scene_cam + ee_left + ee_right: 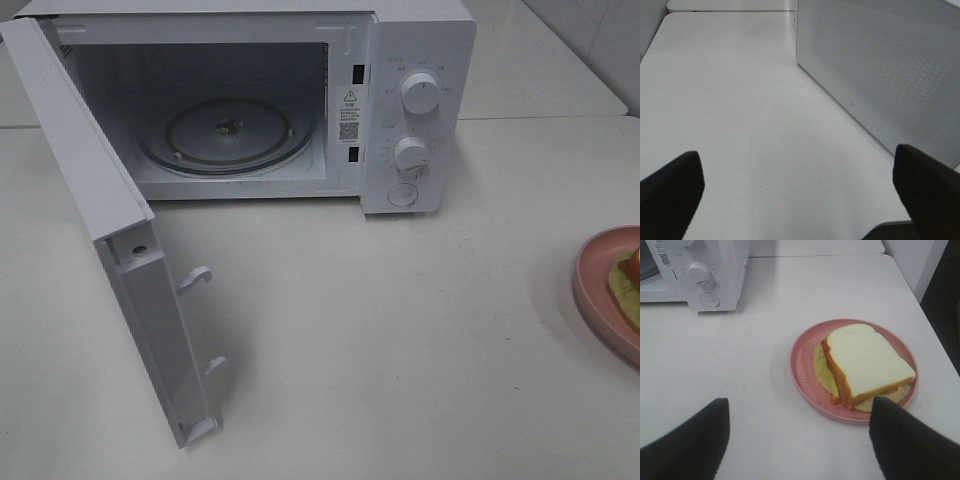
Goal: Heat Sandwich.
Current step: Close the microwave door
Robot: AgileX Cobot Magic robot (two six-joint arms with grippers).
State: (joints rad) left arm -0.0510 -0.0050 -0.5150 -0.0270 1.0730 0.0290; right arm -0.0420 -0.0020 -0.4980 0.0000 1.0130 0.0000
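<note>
- Right fingers (687, 445) spread wide and empty, hovering above the table (755, 365) just short of the pink plate (802, 365), one dark tip low on each side of the right wrist view.
- Left fingers (670, 187) also spread wide, holding nothing, low over bare table beside the perforated outer face of the microwave door (890, 65).
- Sandwich (867, 362) lying flat on the plate, near the right edge of the table and only partly visible at the frame edge in the high view.
- Two white bread slices with brown crust, a pale yellow-green layer poking out past the crust, reddish filling showing at the near corner.
- Probably light and soft; layers loose, likely to slide apart or squash under a hard pinch.
- Plate rim probably the safer hold: stiff, raised, bare on the side facing the microwave (415, 100), though smooth and perhaps slippery.
- If the sandwich itself has to be taken, a gentle squeeze across both crust edges, all layers together, would seem best.
- Microwave standing at the back of the table, door swung fully open toward the left, glass turntable (225, 135) inside bare.
- Plate and oven well apart; a level carry advisable so the filling stays put.
</note>
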